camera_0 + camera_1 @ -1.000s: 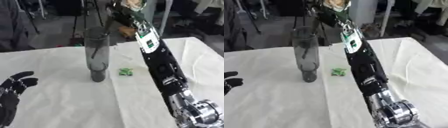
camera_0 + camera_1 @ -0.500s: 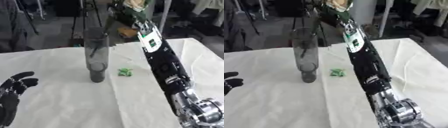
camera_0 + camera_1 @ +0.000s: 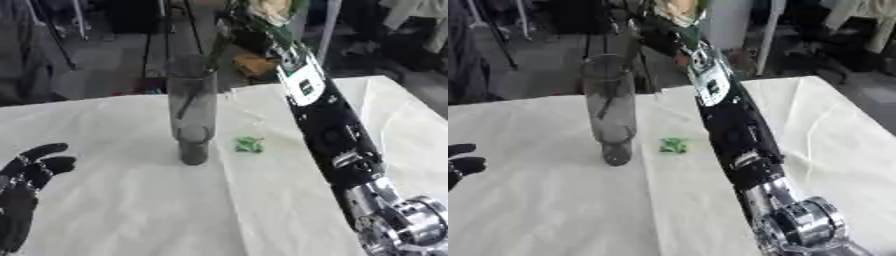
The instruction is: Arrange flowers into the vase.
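We see a tall clear glass vase (image 3: 192,112) standing upright on the white-clothed counter (image 3: 131,200), a little left of the middle. A dark green stem (image 3: 203,70) runs slantwise down into it through its mouth, its lower end inside the glass, its upper part leaning up and to the right toward the far edge. At the top of that stem sits a pale cream flower (image 3: 267,9), high above the counter and right of the vase.

Our right arm (image 3: 328,125) (black, with a white and green label near its far end) comes in from the near right corner and stretches across the cloth up to the flower. The right robot hand (image 3: 658,32) is at the stem just under the bloom, dark against a dark background, so we cannot tell whether its fingers are closed round the stem or only beside it.

A small bright green scrap (image 3: 249,144) lies on the cloth just right of the vase base, apart from it.

The left robot hand (image 3: 26,180) is held in the air at the near left edge, open, fingers spread and pointing away, touching nothing
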Available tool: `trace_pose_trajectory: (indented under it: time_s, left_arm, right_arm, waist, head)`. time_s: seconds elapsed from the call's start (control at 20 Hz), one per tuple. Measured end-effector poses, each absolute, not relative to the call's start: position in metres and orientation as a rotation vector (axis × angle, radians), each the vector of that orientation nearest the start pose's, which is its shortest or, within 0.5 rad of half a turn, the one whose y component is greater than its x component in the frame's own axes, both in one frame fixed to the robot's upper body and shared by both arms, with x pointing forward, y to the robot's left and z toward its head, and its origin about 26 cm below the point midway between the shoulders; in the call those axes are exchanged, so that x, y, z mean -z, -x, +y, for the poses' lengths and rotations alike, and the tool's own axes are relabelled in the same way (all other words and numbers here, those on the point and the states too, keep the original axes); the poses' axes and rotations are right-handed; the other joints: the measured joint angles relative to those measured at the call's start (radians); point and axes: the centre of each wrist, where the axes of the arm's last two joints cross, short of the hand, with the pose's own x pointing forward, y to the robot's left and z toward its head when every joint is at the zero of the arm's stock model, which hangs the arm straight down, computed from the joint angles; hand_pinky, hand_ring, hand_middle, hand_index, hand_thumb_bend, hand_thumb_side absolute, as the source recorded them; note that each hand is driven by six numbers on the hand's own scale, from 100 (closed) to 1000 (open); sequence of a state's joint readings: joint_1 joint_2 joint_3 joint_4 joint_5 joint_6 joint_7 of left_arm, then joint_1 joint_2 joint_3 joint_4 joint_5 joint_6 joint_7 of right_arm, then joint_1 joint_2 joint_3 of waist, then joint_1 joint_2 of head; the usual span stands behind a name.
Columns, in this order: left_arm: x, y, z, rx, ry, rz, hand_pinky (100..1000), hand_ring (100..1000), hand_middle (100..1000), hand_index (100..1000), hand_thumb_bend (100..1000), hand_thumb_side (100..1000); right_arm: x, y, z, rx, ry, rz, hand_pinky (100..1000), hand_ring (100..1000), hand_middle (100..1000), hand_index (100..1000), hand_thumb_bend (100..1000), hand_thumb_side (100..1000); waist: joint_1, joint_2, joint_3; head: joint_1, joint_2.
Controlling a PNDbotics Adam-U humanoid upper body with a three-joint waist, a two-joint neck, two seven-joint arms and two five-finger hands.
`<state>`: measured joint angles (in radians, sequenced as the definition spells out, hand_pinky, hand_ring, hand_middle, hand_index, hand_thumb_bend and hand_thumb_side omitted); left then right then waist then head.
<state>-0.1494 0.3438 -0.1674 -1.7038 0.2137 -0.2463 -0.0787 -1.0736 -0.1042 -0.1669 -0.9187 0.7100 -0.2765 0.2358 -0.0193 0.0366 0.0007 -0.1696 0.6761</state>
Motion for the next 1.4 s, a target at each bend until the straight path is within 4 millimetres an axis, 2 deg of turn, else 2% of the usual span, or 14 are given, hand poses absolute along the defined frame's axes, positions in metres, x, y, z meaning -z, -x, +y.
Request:
trace_pose_trajectory:
  time_s: [0.4,0.75,1.0,1.4]
  left_arm:
    - [-0.073,-0.306,0.260,0.379,0.179,-2.017,765,723,753,794,834,981]
    - [-0.072,-0.306,0.260,0.379,0.179,-2.017,765,723,753,794,834,982]
    - [-0.071,-0.306,0.260,0.378,0.178,-2.012,764,723,753,794,833,982]
    - [-0.071,-0.306,0.260,0.378,0.178,-2.012,765,723,753,794,833,982]
  right_arm:
    - [-0.214,-0.494,-0.169,-1.085,0.398,-2.015,800,784,505,628,189,859]
    - [-0.216,-0.494,-0.162,-1.206,0.381,-2.025,856,824,563,751,364,868]
    - [-0.218,-0.494,-0.158,-1.313,0.356,-2.014,873,837,584,777,376,881]
    - [-0.219,-0.495,-0.155,-1.388,0.328,-1.992,886,847,601,800,389,892]
  waist:
    - [0.000,0.000,0.001]
    - [-0.001,0.000,0.005]
    - [-0.001,0.000,0.007]
    - [-0.002,0.000,0.009]
  head:
    - [0.000,0.000]
    - [-0.003,0.000]
    - [-0.005,0.000]
    - [-0.009,0.000]
